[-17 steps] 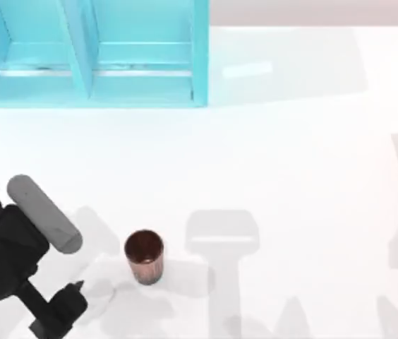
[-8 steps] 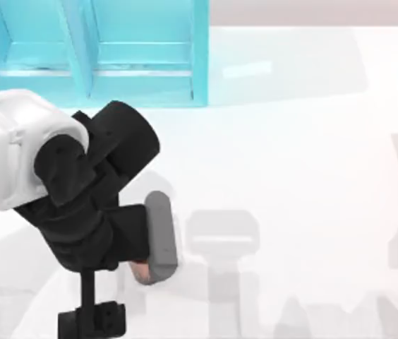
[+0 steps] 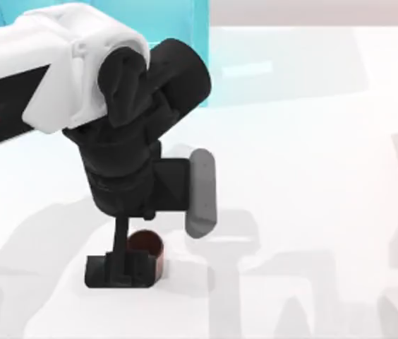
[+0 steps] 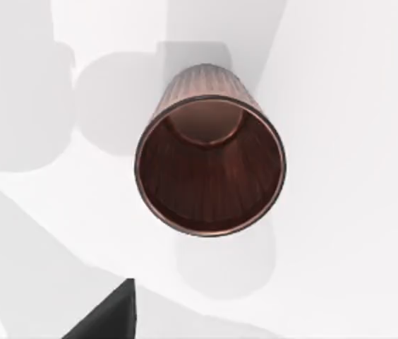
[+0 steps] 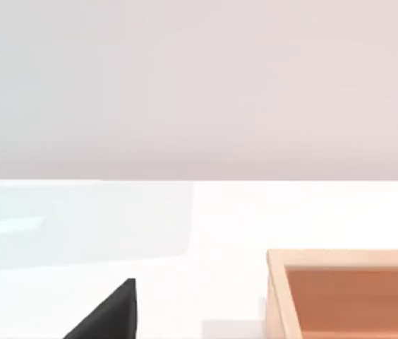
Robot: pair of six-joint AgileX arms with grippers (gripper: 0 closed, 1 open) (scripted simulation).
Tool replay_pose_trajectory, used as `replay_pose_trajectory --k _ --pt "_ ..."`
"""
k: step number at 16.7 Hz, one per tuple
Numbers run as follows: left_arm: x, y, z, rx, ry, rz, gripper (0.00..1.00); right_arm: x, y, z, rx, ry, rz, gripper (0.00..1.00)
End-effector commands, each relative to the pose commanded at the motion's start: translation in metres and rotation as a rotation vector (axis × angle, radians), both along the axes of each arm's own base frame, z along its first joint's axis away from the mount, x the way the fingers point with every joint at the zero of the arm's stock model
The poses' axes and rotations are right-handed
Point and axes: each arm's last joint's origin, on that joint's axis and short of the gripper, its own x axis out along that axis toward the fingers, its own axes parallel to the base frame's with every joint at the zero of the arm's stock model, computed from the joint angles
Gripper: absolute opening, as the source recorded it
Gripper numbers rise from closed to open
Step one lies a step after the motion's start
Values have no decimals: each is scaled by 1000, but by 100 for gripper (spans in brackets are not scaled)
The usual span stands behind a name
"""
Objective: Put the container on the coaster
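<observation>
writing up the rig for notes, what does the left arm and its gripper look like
The left arm has a glossy white shell with a black panel bearing red marks. Its wrist is a bulky black housing with a grey rounded cylinder on its side. The left gripper is black and blocky.

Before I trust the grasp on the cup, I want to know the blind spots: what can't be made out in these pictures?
- Top view: the left gripper covers most of the container, so contact cannot be judged.
- Left wrist view: the container is seen from above; its base is hidden by its own body.
- Right wrist view: the orange tray is cut off by the edge.
</observation>
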Motion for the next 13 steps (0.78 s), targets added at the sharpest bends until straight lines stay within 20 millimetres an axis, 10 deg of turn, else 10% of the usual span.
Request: replay_pose_trajectory --k 8,13 --pt "4 -2 7 -10 -12 0 100 0 0 0 0 0 0 100" --pt "7 -4 -36 -9 -10 0 100 0 0 0 0 0 0 100"
